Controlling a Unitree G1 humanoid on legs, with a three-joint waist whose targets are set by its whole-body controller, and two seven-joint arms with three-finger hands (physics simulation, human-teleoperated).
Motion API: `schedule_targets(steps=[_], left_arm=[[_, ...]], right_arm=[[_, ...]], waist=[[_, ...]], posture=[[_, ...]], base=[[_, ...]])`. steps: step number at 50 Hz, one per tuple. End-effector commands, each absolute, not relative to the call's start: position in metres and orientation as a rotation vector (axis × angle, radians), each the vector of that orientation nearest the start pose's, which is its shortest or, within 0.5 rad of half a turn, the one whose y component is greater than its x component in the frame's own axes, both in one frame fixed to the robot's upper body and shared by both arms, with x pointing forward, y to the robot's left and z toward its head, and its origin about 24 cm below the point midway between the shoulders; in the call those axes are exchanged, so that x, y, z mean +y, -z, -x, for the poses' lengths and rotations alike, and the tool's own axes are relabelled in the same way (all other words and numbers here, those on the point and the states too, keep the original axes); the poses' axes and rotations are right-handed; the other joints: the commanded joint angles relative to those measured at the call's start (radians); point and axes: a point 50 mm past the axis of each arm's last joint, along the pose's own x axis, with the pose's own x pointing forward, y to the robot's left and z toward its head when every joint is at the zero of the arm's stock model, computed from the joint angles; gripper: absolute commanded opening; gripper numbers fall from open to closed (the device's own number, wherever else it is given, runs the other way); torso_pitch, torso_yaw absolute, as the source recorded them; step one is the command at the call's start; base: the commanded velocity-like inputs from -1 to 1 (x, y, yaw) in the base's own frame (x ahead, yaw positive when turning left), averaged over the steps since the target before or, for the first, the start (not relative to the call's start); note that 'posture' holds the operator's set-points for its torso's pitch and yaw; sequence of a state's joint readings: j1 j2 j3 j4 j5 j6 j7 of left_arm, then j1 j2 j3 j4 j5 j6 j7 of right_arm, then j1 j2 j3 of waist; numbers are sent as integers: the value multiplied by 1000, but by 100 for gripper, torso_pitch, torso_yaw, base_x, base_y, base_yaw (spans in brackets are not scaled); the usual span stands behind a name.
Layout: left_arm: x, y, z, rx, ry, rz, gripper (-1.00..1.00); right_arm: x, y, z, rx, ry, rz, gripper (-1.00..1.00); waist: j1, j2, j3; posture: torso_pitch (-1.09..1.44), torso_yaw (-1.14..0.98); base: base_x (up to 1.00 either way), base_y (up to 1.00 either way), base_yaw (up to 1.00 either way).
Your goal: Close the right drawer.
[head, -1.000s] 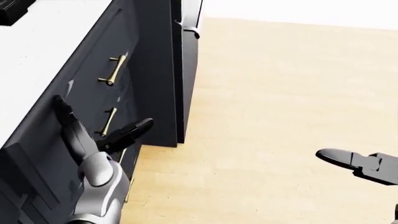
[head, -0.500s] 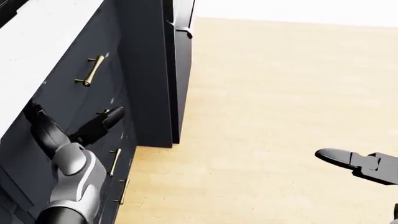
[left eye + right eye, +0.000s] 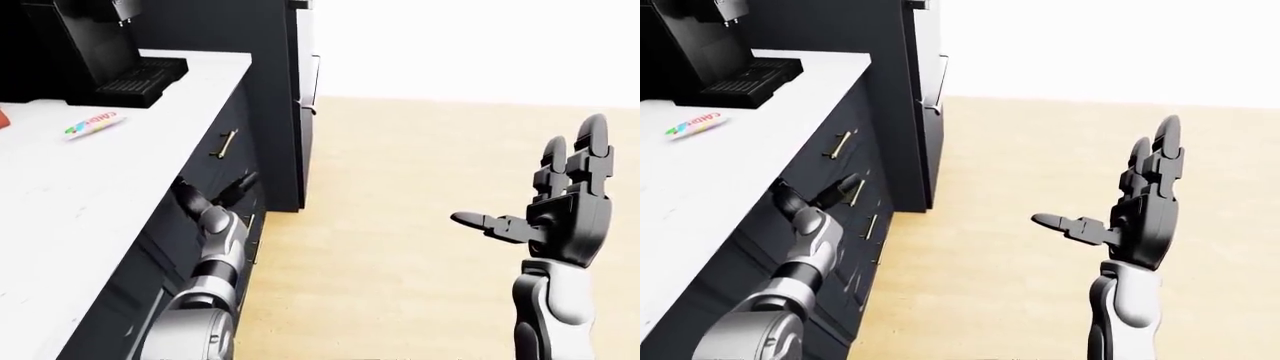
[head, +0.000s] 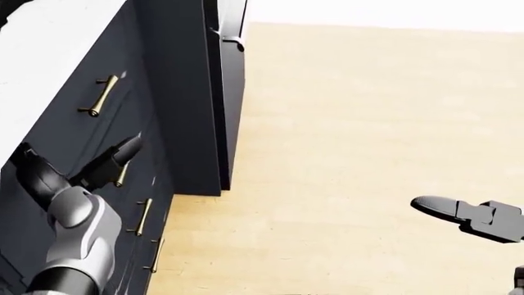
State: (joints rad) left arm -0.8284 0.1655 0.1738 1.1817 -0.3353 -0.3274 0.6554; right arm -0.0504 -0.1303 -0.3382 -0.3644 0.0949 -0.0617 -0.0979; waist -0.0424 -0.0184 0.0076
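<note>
**Left hand at the drawer front**

Dark bench (image 3: 120,150) along view left; drawer (image 4: 98,132) face beneath its edge, handle (image 4: 100,94) running along it. Left hand (image 4: 78,169), jaws open, held up beside the handle, nearer. Right hand (image 3: 560,210) open, well apart.

The left robot hand (image 4: 78,169) covers part of the dark drawer front (image 4: 74,147), so contact cannot be told; the right robot hand (image 4: 479,220) is cut by the head view's right edge; the packet (image 3: 92,124) on the bench (image 3: 60,187) carries print too small to read.
</note>
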Motion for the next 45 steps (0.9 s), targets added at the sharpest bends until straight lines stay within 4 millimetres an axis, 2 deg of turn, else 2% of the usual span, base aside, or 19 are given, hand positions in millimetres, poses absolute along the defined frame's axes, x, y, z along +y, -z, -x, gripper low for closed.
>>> schedule_targets(steps=[1, 11, 45], left_arm=[[236, -90, -370, -27, -896, 287, 100], [253, -94, -367, -35, -951, 316, 100], [270, -98, -363, -43, -1006, 340, 100]], right_arm=[[-240, -169, -227, -595, 370, 86, 100], [-240, -169, -227, -594, 370, 87, 100], [-240, -168, -227, -591, 367, 87, 100]], waist=[[14, -2, -23], [12, 1, -19], [3, 5, -18]], posture=[[0, 0], [0, 0], [0, 0]], base=[[0, 0, 0], [0, 0, 0], [0, 0, 0]])
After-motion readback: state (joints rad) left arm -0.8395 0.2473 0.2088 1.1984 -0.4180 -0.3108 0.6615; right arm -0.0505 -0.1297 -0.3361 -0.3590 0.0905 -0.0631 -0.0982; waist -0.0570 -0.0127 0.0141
